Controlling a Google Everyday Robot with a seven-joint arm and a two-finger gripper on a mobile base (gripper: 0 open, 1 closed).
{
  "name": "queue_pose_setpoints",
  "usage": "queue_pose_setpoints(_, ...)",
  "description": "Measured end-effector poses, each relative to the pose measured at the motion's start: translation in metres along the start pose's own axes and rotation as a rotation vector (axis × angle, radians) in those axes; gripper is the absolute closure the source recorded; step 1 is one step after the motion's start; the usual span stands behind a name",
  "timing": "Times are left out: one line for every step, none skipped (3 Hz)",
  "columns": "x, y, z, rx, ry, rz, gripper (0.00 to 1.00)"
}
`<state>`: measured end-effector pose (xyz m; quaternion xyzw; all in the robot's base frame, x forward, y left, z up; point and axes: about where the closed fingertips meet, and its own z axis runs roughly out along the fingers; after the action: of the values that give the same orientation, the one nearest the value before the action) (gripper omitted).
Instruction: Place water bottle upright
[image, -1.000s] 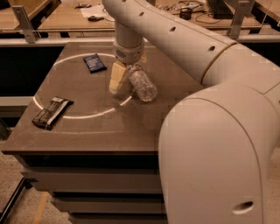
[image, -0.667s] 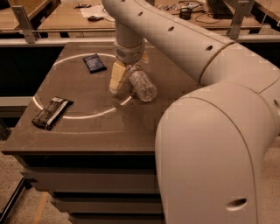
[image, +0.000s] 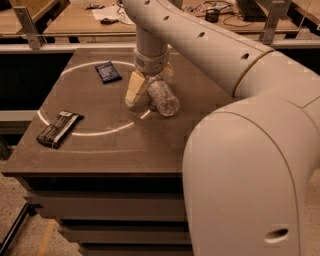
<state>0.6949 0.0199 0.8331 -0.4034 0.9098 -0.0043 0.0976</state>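
Observation:
The water bottle (image: 163, 98) is clear ribbed plastic and lies on its side on the dark table (image: 115, 145), near the middle of the top. Its near end points toward the front right, and its far end is hidden under my gripper. My gripper (image: 150, 82) hangs down from the white arm and sits right over the bottle's far end, close to the table surface. The cap and label are not visible.
A dark snack bar (image: 59, 128) lies near the table's left front edge. A small dark blue packet (image: 108, 72) lies at the back left. My large white arm (image: 250, 150) fills the right side of the view. Desks with clutter stand behind the table.
The gripper and bottle stay in the same place. Only the arm has shifted slightly.

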Motion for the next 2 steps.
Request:
queue_pose_setpoints(0.0015,-0.0015,0.0052,0.008,0.008,0.034,0.01)
queue_pose_setpoints(0.002,-0.0035,0.0073,0.03,0.019,0.061,0.18)
